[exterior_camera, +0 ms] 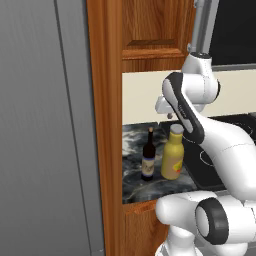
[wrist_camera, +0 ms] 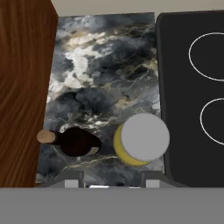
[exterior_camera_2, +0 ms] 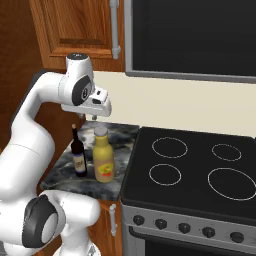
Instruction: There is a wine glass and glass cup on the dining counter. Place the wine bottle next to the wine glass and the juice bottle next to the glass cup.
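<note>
The wine bottle [exterior_camera: 147,161] [exterior_camera_2: 78,159] [wrist_camera: 78,141], slim and dark with a tan top, stands on a short marbled counter [wrist_camera: 100,65] beside the stove. Just to its right stands the squat yellow juice bottle [exterior_camera: 173,156] [exterior_camera_2: 103,160] [wrist_camera: 144,138] with a white cap. They are close together and I cannot tell whether they touch. My gripper [exterior_camera: 169,115] [exterior_camera_2: 88,117] [wrist_camera: 111,179] hangs above both bottles, pointing down, open, its fingertips [wrist_camera: 72,178] wide apart with nothing between them. The wine glass, the glass cup and the dining counter are out of view.
A tall reddish-brown cabinet side [exterior_camera: 107,125] [wrist_camera: 22,87] walls the counter on the left, with a grey panel [exterior_camera: 45,125] beyond it. A black cooktop [exterior_camera_2: 190,165] adjoins on the right. Wooden wall cabinets [exterior_camera_2: 80,30] and a dark appliance [exterior_camera_2: 190,35] hang above.
</note>
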